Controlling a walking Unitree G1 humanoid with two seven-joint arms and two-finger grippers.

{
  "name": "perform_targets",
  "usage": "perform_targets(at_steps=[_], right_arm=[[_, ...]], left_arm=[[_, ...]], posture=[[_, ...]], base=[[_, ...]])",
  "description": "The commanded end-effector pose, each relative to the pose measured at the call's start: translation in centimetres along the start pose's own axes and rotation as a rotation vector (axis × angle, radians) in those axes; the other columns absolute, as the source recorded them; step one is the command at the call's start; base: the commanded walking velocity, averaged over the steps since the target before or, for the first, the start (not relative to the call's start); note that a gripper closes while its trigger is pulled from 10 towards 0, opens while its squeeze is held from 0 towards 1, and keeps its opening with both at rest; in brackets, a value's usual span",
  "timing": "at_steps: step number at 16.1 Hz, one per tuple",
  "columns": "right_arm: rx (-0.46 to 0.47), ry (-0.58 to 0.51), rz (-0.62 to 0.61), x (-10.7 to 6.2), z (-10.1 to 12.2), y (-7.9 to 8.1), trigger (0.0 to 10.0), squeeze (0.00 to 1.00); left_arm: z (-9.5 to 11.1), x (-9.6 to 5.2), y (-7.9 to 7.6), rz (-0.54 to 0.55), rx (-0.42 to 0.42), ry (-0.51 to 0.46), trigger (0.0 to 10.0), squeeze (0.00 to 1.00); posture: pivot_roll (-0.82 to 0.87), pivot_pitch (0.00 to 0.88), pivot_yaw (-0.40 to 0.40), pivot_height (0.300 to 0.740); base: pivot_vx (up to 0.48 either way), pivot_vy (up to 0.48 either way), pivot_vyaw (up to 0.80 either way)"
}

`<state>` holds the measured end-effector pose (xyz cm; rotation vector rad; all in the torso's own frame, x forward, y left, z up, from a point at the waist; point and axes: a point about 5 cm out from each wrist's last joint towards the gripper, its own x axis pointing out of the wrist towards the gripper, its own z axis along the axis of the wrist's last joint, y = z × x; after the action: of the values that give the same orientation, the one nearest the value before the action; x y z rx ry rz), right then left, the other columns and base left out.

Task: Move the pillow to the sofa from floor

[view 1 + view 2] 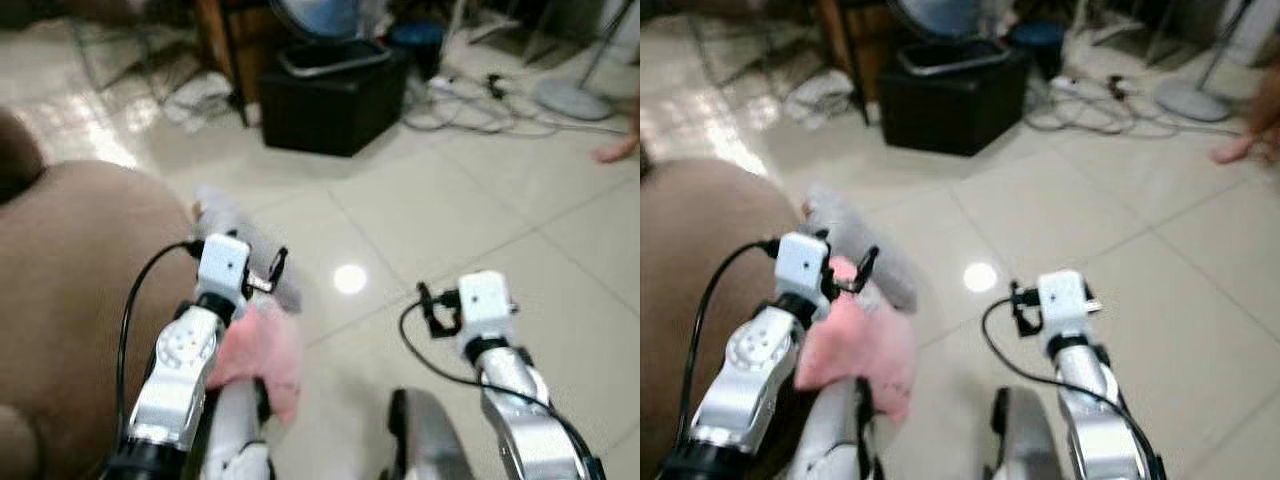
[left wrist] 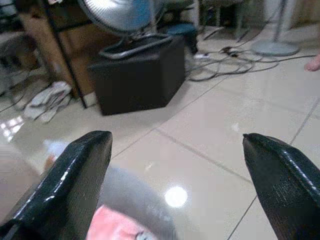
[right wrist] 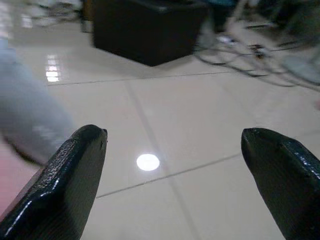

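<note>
Both silver arms fill the lower frame. Left gripper [image 2: 175,165] fingers spread wide, nothing between them; right gripper [image 3: 172,165] likewise spread over bare tile floor [image 1: 450,220]. Pink-and-grey pillow [image 1: 262,345] lies lower centre-left, just under the left arm, beside the brown sofa [image 1: 70,290] at left. Black box [image 1: 330,95] upper centre; cables [image 1: 480,105] upper right.

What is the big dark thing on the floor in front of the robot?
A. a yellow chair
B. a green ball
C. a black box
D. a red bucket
C: a black box sits on the pale tiled floor, with tangled cables beside it.
</note>
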<state>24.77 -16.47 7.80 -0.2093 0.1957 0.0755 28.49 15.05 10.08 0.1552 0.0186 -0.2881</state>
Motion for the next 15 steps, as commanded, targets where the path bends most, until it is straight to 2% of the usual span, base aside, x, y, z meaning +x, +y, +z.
perform_targets(at_steps=[1, 2, 3, 4, 7, 9, 11, 12, 13, 15], right_arm=[[0.019, 0.006, 0.003, -0.1, -0.1, -0.3, 10.0, 0.00], [0.016, 0.005, 0.001, -0.1, -0.1, -0.3, 10.0, 0.00], [0.007, 0.007, 0.009, 0.0, -0.1, -0.3, 10.0, 0.00], [-0.002, 0.006, 0.025, 0.2, 0.0, -0.2, 10.0, 0.00], [-0.029, 0.028, 0.080, 0.3, -0.3, 0.3, 10.0, 0.00], [-0.075, 0.039, 0.159, 0.0, -0.7, 1.2, 10.0, 0.00], [-0.090, 0.045, 0.186, -0.2, -0.9, 1.5, 10.0, 0.00], [-0.125, 0.058, 0.228, -0.5, -1.1, 1.8, 10.0, 0.00], [-0.148, 0.067, 0.269, -0.9, -1.3, 2.1, 10.0, 0.00], [-0.149, 0.069, 0.289, -1.5, -1.4, 2.2, 10.0, 0.00]], left_arm=[[-1.1, 0.2, 0.2, 0.009, -0.010, 0.071, 10.0, 0.00], [-1.7, 0.4, 0.3, 0.016, -0.003, 0.111, 10.0, 0.00], [-3.4, 1.2, 0.4, 0.019, 0.015, 0.224, 10.0, 0.00], [-4.2, 1.8, 0.3, 0.006, 0.021, 0.293, 10.0, 0.00], [-4.2, 3.4, -0.2, -0.027, 0.071, 0.342, 10.0, 0.00], [-4.8, 4.1, 0.6, 0.072, -0.031, 0.384, 10.0, 0.00], [-5.2, 4.1, 1.2, 0.120, -0.084, 0.405, 10.0, 0.00], [-5.8, 3.8, 2.1, 0.190, -0.145, 0.431, 10.0, 1.00], [-6.7, 3.3, 3.1, 0.271, -0.184, 0.487, 10.0, 1.00], [-7.9, 2.5, 4.1, 0.345, -0.211, 0.539, 10.0, 1.00]], posture=[[-0.01, 0.068, 0.032, 0.550], [-0.02, 0.066, 0.031, 0.545], [-0.02, 0.062, 0.032, 0.535], [-0.02, 0.068, 0.033, 0.525], [-0.02, 0.090, 0.029, 0.495], [-0.02, 0.111, 0.030, 0.490], [-0.02, 0.118, 0.033, 0.490], [-0.03, 0.142, 0.036, 0.490], [-0.03, 0.174, 0.034, 0.490], [-0.04, 0.197, 0.027, 0.490]], base=[[0.000, 0.000, 0.00], [0.000, 0.000, 0.00], [0.000, 0.000, 0.00], [0.000, 0.000, 0.00], [0.000, 0.000, 0.00], [0.000, 0.000, 0.00], [0.000, 0.000, 0.00], [0.000, 0.000, 0.00], [0.000, 0.000, 0.00], [0.000, 0.000, 0.00]])
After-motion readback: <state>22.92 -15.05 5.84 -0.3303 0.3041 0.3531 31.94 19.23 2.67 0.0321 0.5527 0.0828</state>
